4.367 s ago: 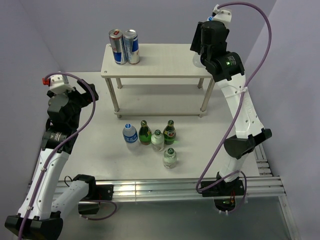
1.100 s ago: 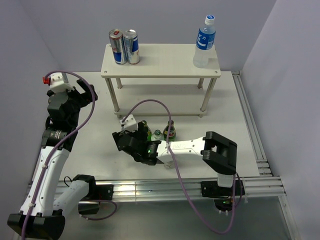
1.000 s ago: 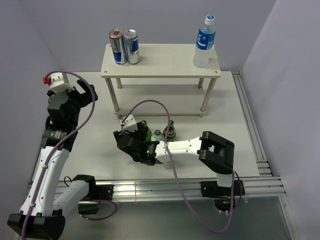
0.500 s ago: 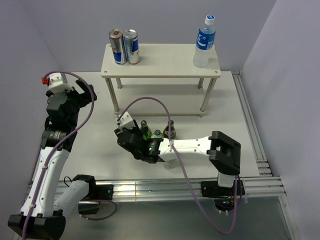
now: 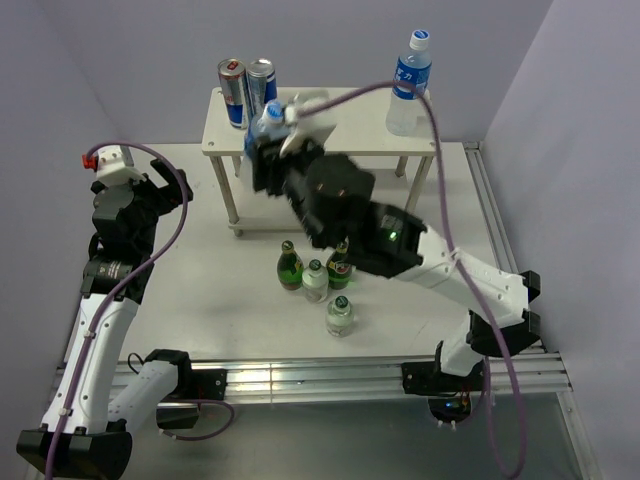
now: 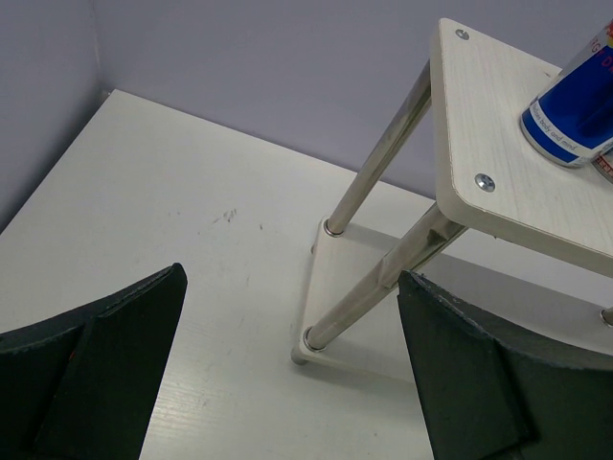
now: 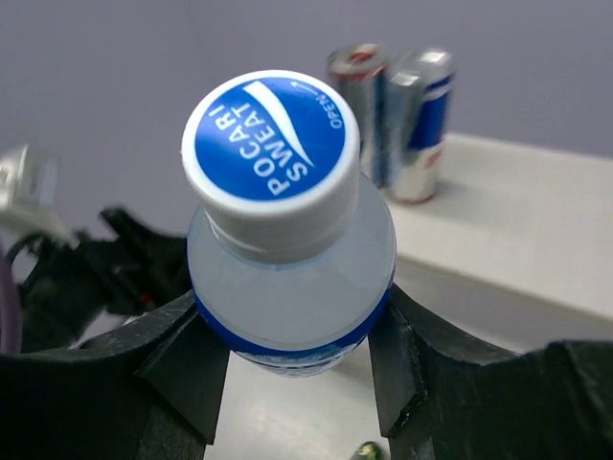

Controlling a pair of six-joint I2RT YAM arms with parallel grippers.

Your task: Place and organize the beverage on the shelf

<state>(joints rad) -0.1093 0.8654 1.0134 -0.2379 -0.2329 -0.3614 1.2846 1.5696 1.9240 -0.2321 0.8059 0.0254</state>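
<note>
The right tool (image 7: 292, 379) grips the little bottle (image 7: 278, 201) up high by the shelf (image 5: 365, 125) near the two cans (image 5: 247, 90), so next it likely must stand it on the top board, while the left tool (image 6: 287, 374) hangs wide open.

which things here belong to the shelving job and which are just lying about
Job: shelf; Pocari Sweat bottle in the right gripper; tall blue-label bottle and two cans on it; four small bottles on the table.

Lying about: purple cables; aluminium rail at the near edge.
</note>
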